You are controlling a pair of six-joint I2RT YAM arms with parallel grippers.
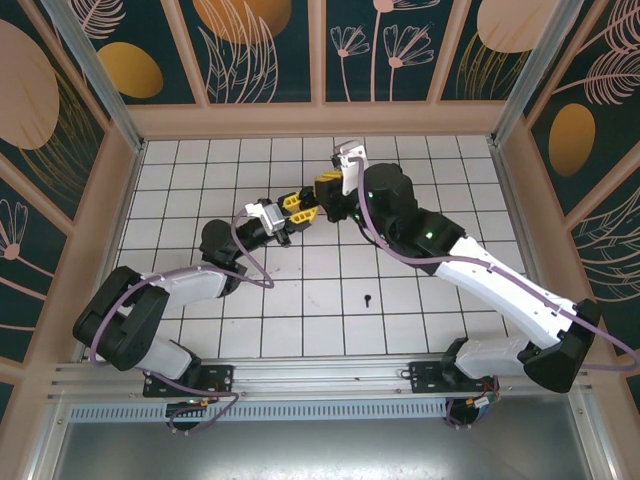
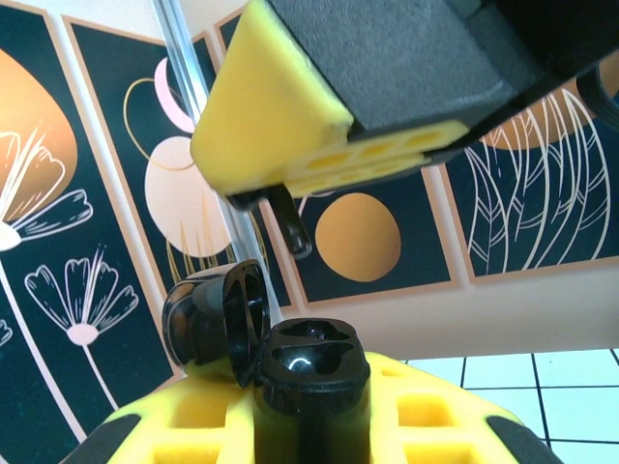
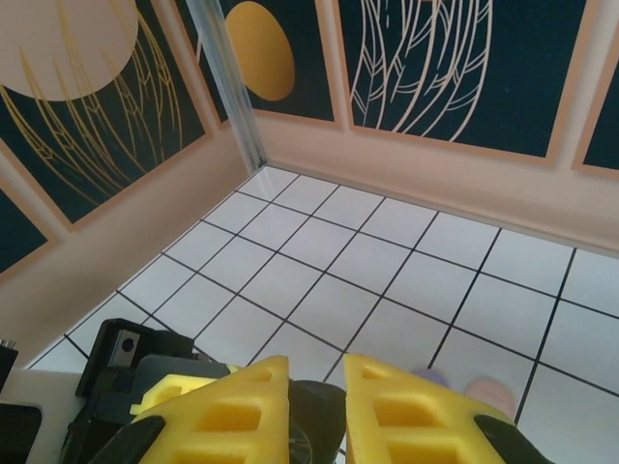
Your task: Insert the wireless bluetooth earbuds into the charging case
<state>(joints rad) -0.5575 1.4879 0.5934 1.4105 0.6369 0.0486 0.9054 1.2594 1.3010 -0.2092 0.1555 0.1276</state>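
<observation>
A black charging case (image 2: 309,362) stands upright with its lid (image 2: 208,324) swung open to the left, and my left gripper (image 2: 309,430) is shut on its body. Just above it my right gripper (image 2: 334,145) is shut on a black earbud (image 2: 293,224), whose stem points down toward the case's open wells without touching them. In the top view the left gripper (image 1: 288,218) and the right gripper (image 1: 322,192) meet over the middle of the tiled floor. A second black earbud (image 1: 368,299) lies loose on a tile nearer the arm bases.
In the right wrist view a lilac rounded item (image 3: 430,377) and a pink one (image 3: 491,391) lie on the tiles just beyond my right fingers (image 3: 401,406). The enclosure's patterned walls (image 1: 265,50) ring the white tiled floor (image 1: 200,170).
</observation>
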